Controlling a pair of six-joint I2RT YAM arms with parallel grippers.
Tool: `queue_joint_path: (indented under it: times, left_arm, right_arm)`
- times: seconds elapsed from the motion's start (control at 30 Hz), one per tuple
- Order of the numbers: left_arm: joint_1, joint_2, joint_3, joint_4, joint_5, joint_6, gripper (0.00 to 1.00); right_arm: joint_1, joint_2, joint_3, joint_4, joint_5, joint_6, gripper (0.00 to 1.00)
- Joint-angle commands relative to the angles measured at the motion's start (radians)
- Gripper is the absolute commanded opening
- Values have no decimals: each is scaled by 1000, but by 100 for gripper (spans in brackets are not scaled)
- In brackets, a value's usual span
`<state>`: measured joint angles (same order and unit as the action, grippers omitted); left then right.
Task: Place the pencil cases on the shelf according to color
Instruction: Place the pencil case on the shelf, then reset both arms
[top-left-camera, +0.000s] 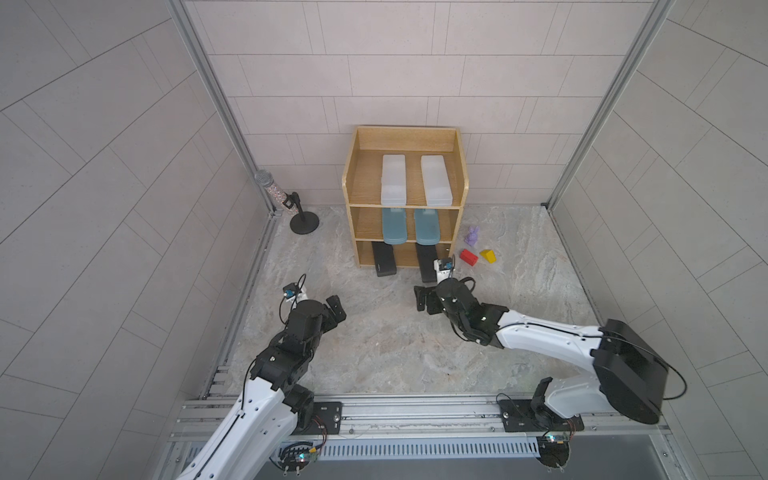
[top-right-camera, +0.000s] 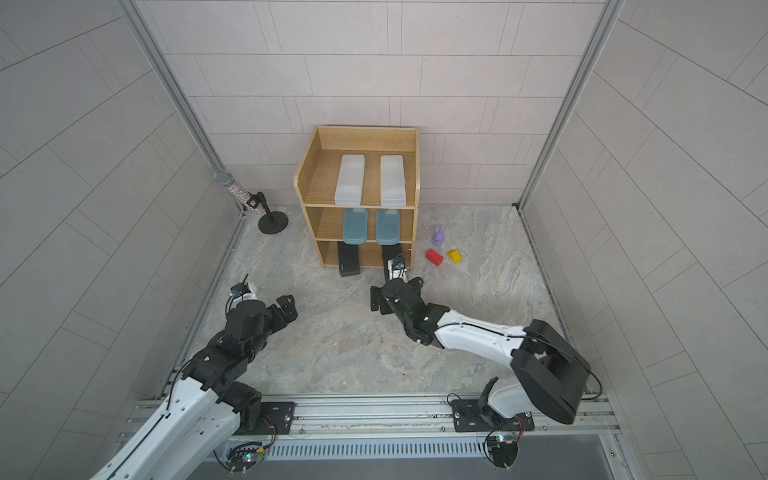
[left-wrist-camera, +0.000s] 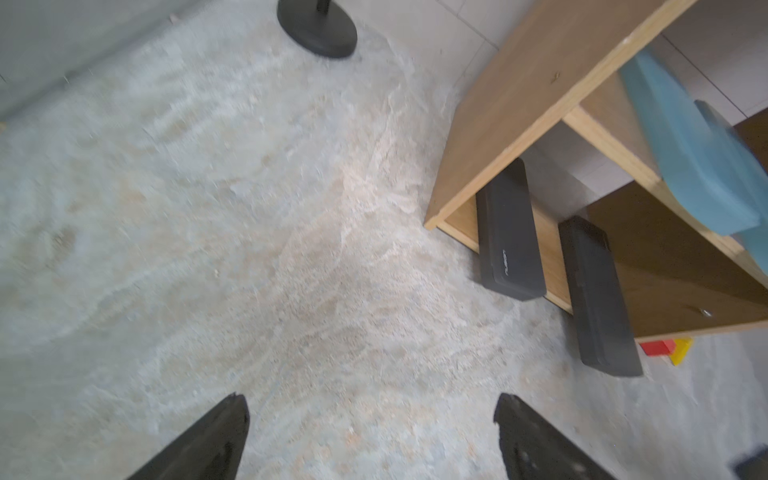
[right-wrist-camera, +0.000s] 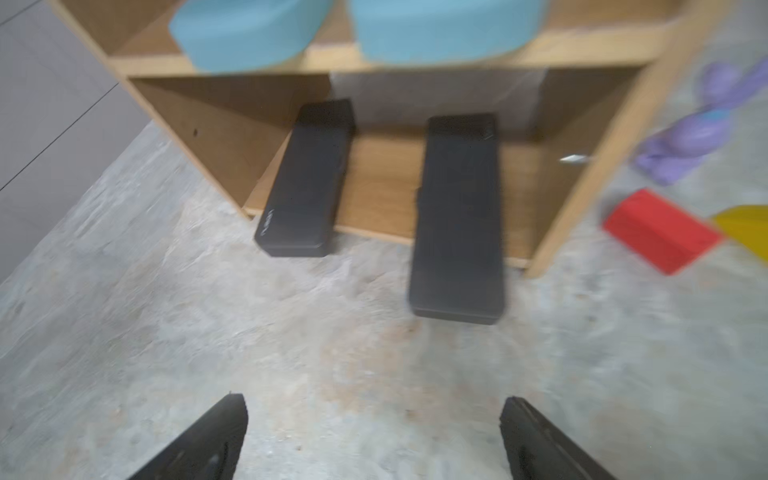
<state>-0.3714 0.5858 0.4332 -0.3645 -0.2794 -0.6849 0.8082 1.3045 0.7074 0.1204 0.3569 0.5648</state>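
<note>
The light-wood shelf (top-left-camera: 351, 174) stands against the back wall. Two white pencil cases (top-left-camera: 393, 179) (top-left-camera: 436, 180) lie on its top level. Two teal ones (top-left-camera: 394, 226) (top-left-camera: 427, 226) lie on the middle level. Two black ones (right-wrist-camera: 305, 183) (right-wrist-camera: 457, 216) lie on the bottom level, their near ends sticking out over the floor. My right gripper (right-wrist-camera: 373, 405) is open and empty, a short way in front of the right black case (top-left-camera: 427, 266). My left gripper (left-wrist-camera: 372, 405) is open and empty over the floor, further left (top-left-camera: 337, 309).
A microphone on a round black stand (top-left-camera: 291, 208) is left of the shelf by the wall. A purple bunny (top-left-camera: 472, 235), a red block (top-left-camera: 468, 257) and a yellow block (top-left-camera: 488, 256) lie right of the shelf. Walls enclose three sides.
</note>
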Motion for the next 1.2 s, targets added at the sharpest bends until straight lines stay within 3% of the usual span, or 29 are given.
queue_joint_path:
  times: [0.0,0.13,0.3,0.43,0.57,0.7,0.83,0.9,1.0,1.13,1.17]
  left_arm:
    - [6,43,39,116,-167,194,100]
    - [49,99,16,272,-243,298,100]
    - [236,200,-61,481,-178,325,100]
    - [298,327,-108,699,-183,388,100]
    - [306,468,-133,908,-222,478,100]
    - [310,606,-184,1119,-254,546,100]
    - [320,722,-176,1226,-210,553,100]
    - [321,756,-181,1256,-180,540,100]
    - [322,864,-212,1442,-176,551,100]
    - [322,933,-148,1372,-66,589,100]
    - [321,960,-145,1391,-38,608,99]
  right_arm:
    - [-91,-163,-62,-133,203,-104,100]
    - [-332,-350,-172,-137,108,-199,100]
    - [-580,-418,-256,-66,5,-185,100]
    - [-613,-373,-322,129,81,-277,100]
    - [-643,-255,-305,185,136,-338,100]
    - [-658,-134,-348,364,199,-398,100]
    - [-676,-10,-420,668,181,-470,100]
    - [-684,21,-403,684,174,-482,100]
    - [-703,70,-405,771,159,-480,100]
    - [-759,197,-487,1071,58,-436,100]
    - [-759,188,-499,1070,31,-438,100]
